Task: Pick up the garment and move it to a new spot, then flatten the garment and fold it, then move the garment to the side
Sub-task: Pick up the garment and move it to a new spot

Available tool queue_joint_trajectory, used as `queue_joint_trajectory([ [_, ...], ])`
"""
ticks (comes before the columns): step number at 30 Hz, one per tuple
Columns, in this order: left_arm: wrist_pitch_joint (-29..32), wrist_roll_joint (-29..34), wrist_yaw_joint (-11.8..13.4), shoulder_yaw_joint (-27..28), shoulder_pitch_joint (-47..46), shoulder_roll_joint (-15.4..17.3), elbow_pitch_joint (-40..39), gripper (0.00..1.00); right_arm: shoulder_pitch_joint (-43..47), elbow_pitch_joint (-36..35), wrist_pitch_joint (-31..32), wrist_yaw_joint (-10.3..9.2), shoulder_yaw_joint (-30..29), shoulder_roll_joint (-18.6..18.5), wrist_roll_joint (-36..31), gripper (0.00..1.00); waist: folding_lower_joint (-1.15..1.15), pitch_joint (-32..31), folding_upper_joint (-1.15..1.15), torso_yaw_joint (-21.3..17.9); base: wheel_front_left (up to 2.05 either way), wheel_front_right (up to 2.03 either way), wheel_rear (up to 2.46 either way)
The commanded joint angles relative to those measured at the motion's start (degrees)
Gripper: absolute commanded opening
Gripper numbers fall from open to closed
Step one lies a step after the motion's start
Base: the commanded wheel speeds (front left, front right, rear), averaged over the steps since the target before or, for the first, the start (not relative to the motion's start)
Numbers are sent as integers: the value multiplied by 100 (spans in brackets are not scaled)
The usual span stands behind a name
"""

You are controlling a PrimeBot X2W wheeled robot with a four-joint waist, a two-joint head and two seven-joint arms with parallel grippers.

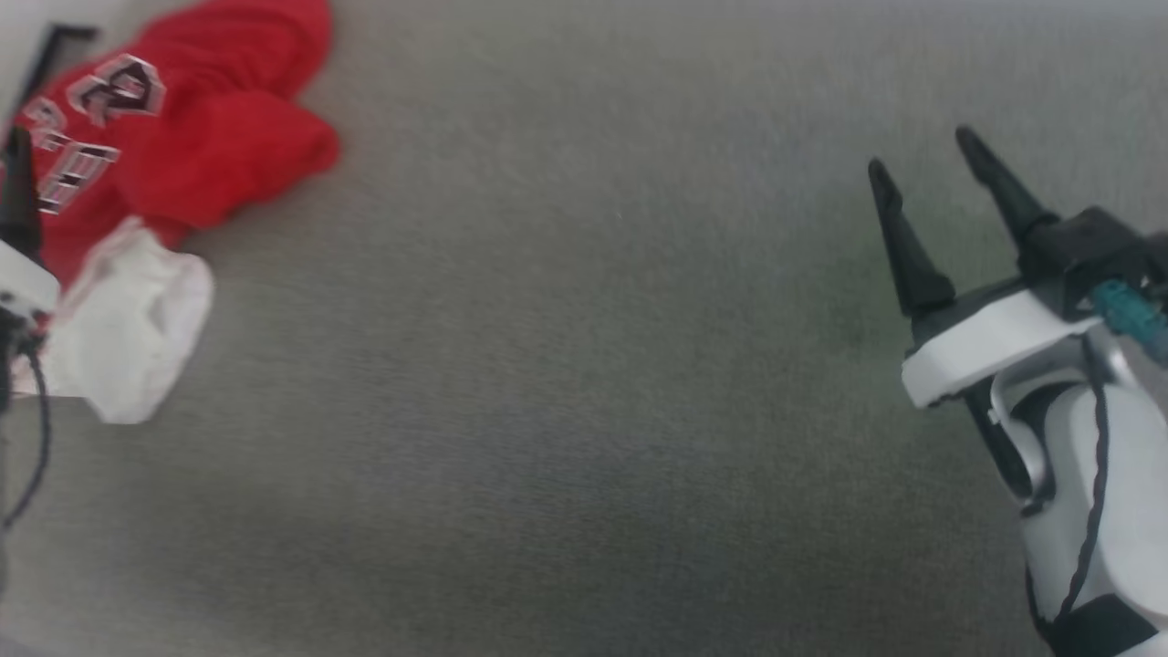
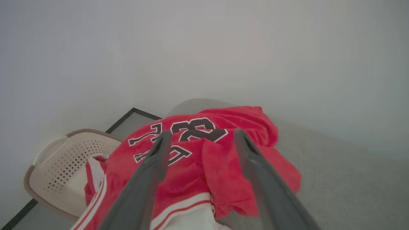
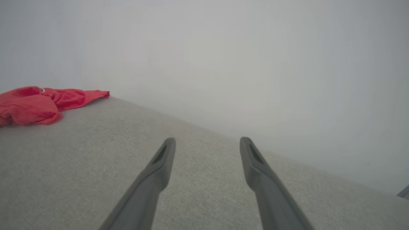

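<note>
The garment (image 1: 196, 137), a red jersey with black white-edged lettering and a white sleeve (image 1: 132, 333), lies crumpled at the far left of the grey cloth-covered surface (image 1: 584, 365). My left gripper (image 2: 203, 134) hangs open just over the garment (image 2: 204, 166), its fingers straddling the lettering with nothing between them. One dark left finger (image 1: 18, 187) shows at the head view's left edge. My right gripper (image 1: 922, 155) stands open and empty over bare surface at the right, far from the garment. In the right wrist view the right gripper (image 3: 207, 140) points across the surface, the garment (image 3: 32, 103) far to its left.
A beige perforated basket (image 2: 60, 159) stands beyond the surface's left edge, with a red-and-white striped cloth (image 2: 94, 174) in it. A dark-framed panel (image 2: 127, 119) lies behind the basket. A pale wall (image 3: 223, 48) rises behind the surface. A black cable (image 1: 36, 456) hangs by the left wrist.
</note>
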Motion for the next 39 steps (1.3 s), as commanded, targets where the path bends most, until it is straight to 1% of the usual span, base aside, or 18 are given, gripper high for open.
queue_joint_trajectory([
  [1, 119, -115, -7, -72, -215, 35, 197, 100, -94, -91, 47, -4, -17, -19, -62, 100, 0, 537, 0, -278, 0, 0, 0],
  [3, 351, -127, -8, -205, -493, 113, 539, 100, -140, -219, 110, -4, -5, -30, -112, 100, 0, 711, 0, -330, 0, 0, 0],
  [5, 584, -273, -8, -272, -762, 138, 859, 100, -176, -327, 151, -4, -5, -37, -137, 100, 0, 839, 0, -371, 0, 0, 0],
  [9, 1171, -400, -8, -454, -1129, 218, 1486, 100, -180, -463, 220, -4, 1, -48, -175, 100, 0, 1003, 0, -436, 0, 0, 0],
  [14, 2267, -379, -9, -745, -1379, 161, 2267, 100, -149, -600, 310, -4, -14, -54, -187, 100, 0, 1111, 0, -477, 0, 0, 0],
  [15, 2455, -386, -9, -786, -1381, 114, 2364, 100, -141, -618, 310, -4, -21, -61, -186, 100, 0, 1125, 0, -478, 0, 0, 0],
  [16, 2455, -386, -9, -786, -1381, 114, 2364, 100, -141, -618, 310, -4, -21, -61, -186, 100, 0, 1125, 0, -478, 0, 0, 0],
  [17, 2692, -377, -9, -863, -1409, 87, 2437, 100, -132, -638, 327, -4, -23, -63, -185, 100, 0, 1135, 0, -480, 0, 0, 0],
  [20, 3102, -444, -9, -984, -1399, -19, 2524, 100, -102, -692, 370, -4, -35, -74, -193, 100, 0, 1153, 0, -470, 0, 0, 0],
  [23, 3252, -458, -10, -1080, -1379, -40, 2533, 100, -108, -719, 412, -4, -36, -71, -209, 100, 0, 1151, 0, -456, 0, 0, 0],
  [24, 3248, -458, -10, -1101, -1377, -42, 2522, 93, -117, -722, 415, -4, -35, -64, -209, 100, 0, 1145, 0, -451, 0, 0, 0],
  [25, 3149, -460, -10, -1120, -1367, -28, 2489, 31, -124, -721, 419, -4, -35, -54, -212, 100, 0, 1133, 0, -445, 0, 0, 0],
  [26, 3019, -469, -10, -1116, -1366, 21, 2471, 0, -121, -714, 417, -4, -35, -50, -224, 100, 0, 1109, 0, -434, 0, 0, 0],
  [27, 2985, -461, -10, -1148, -1376, 58, 2451, 0, -118, -705, 419, -4, -30, -41, -227, 100, 0, 1085, 0, -427, 0, 0, 0],
  [33, 2118, -350, -10, -1291, -1668, 373, 2104, 0, -65, -583, 315, -4, -50, -23, -226, 100, 0, 812, 0, -350, 0, 0, 0],
  [39, 1440, -166, -10, -1653, -1890, 657, 1599, 0, 37, -352, 167, -4, -50, 69, -146, 100, 0, 350, 0, -268, 0, 0, 0],
])
